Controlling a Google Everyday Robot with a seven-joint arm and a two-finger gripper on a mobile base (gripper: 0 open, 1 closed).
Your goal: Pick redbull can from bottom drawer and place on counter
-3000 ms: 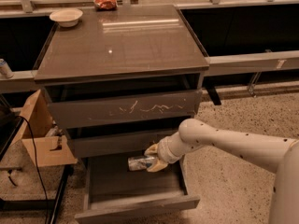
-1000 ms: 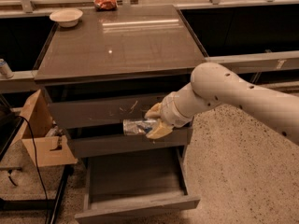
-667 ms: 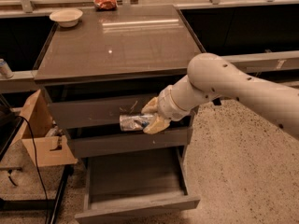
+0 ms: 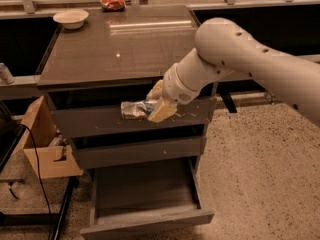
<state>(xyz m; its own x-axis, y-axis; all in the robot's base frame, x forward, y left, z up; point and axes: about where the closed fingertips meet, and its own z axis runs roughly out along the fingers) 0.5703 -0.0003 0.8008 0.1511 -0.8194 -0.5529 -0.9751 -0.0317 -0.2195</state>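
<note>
Gripper (image 4: 159,104) pinching the redbull can (image 4: 135,109) sideways, before the upper drawer front (image 4: 100,121), bottom drawer (image 4: 145,219) open

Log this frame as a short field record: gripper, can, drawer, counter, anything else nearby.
gripper: shut on the redbull can, in front of the cabinet's top drawer front, just below the counter's edge
redbull can: held lying sideways in the air, outside the drawer
bottom drawer: pulled open, can not in it
counter: can not yet placed on it
white bowl: on the counter's far left corner
snack bag: by the counter's far edge
</note>
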